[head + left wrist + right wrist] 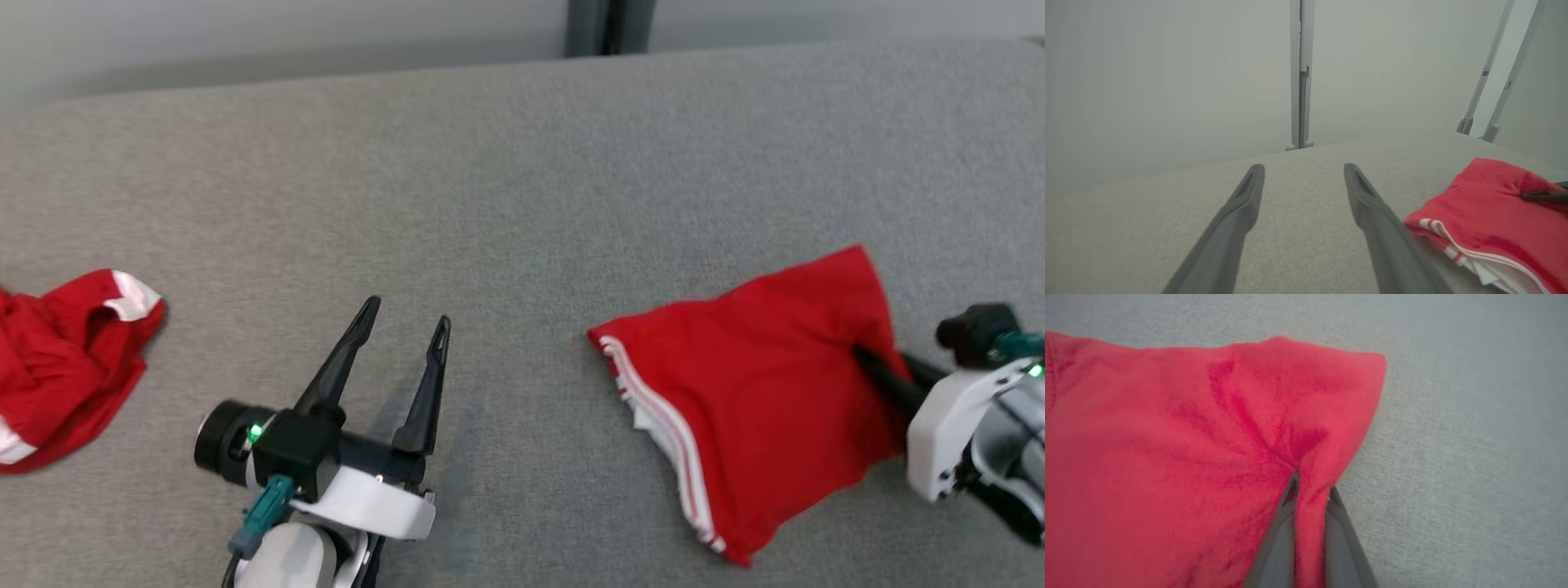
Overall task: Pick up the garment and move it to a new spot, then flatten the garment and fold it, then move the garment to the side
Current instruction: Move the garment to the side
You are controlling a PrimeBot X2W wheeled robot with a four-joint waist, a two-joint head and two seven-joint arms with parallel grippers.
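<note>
The red cloth garment with white stripe trim lies folded on the right of the grey woven fabric surface. The right gripper has its fingers nearly together, pinching a raised fold at the garment's right edge. The left gripper hovers with fingers spread wide, empty. A second crumpled red-and-white garment sits far left.

red garment, folded flat, white-striped edge

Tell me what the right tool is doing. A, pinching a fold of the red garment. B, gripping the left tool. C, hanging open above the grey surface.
A: the right tool is shut on a raised fold of the garment, as the right wrist view shows.
</note>
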